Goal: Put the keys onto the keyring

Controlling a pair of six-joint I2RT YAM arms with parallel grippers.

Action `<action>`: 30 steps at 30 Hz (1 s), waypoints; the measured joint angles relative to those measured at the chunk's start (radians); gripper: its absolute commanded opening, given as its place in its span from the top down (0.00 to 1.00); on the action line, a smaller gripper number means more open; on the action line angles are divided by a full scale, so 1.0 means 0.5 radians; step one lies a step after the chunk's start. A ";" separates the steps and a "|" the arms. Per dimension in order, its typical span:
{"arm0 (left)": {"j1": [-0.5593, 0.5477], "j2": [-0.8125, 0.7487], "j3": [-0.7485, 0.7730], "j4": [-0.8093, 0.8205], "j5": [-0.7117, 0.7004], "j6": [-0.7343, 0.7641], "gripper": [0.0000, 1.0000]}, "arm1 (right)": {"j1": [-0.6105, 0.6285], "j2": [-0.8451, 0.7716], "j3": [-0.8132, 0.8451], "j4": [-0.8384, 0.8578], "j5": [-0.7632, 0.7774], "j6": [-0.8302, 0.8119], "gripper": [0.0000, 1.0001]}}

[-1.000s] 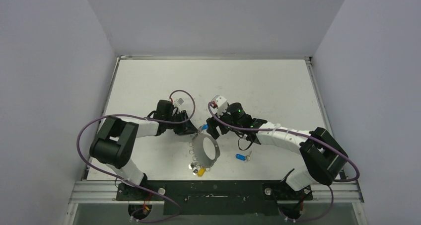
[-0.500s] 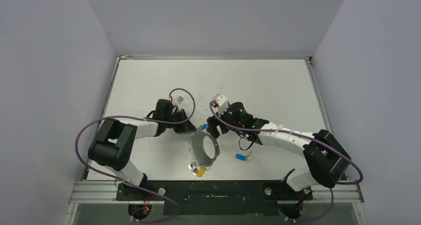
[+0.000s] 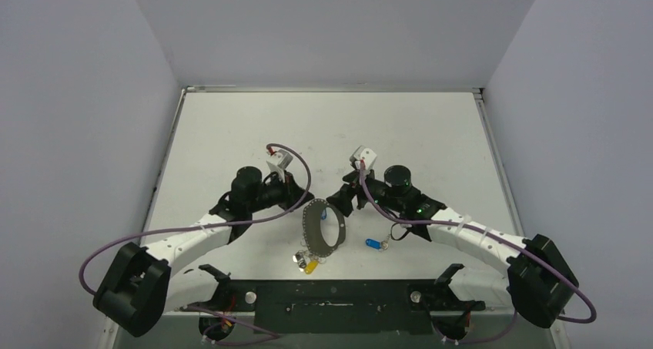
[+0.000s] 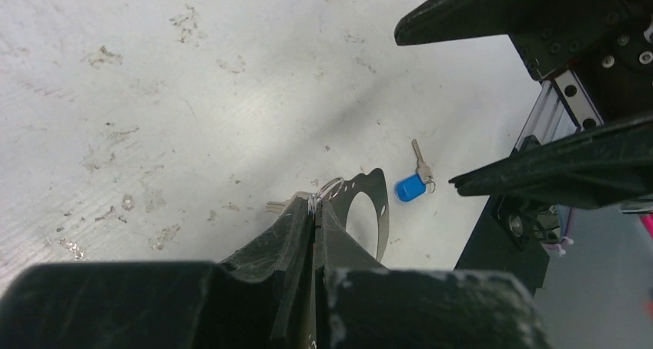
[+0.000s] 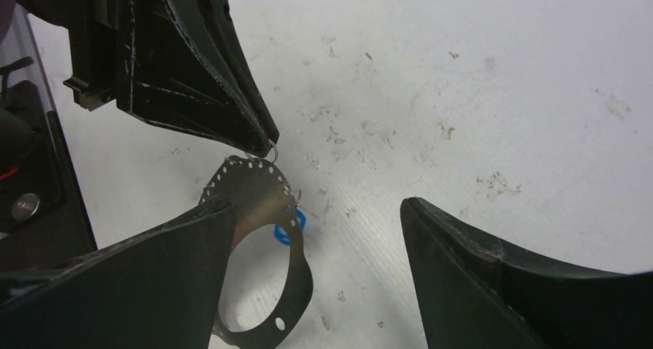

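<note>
The keyring [image 3: 323,227] is a flat grey metal hoop with small holes along its rim. It hangs on edge above the table, and a yellow-headed key [image 3: 311,267] with other small keys dangles at its low end. My left gripper [image 3: 303,204] is shut on a small wire loop at the hoop's top, seen close up in the left wrist view [image 4: 314,205]. My right gripper [image 3: 339,203] stands open just right of the hoop, one finger in front of the keyring [image 5: 266,210]. A blue-tagged key [image 3: 375,243] lies loose on the table. A blue key head [image 5: 291,224] shows behind the hoop.
A black mounting rail [image 3: 331,295] runs along the near table edge. Purple cables [image 3: 296,164] loop over both arms. White walls close in the table on the left, right and far sides. The loose blue-tagged key [image 4: 410,187] lies near the rail.
My left gripper has shut on the hoop's top loop and lifted it from flat to standing on edge. Both arms have raised their grippers. The right gripper is still open.
</note>
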 measured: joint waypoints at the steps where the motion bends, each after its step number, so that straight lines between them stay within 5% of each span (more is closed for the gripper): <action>1: -0.020 -0.044 -0.027 0.025 -0.008 0.031 1.00 | -0.007 -0.040 -0.028 0.043 -0.024 -0.005 0.24; 14: -0.181 -0.477 -0.200 0.258 -0.023 0.372 1.00 | -0.020 -0.129 -0.085 0.298 -0.452 -0.067 0.42; 30: -0.289 -0.513 -0.243 0.385 -0.010 0.484 1.00 | -0.020 0.067 -0.084 0.394 -0.550 -0.079 0.35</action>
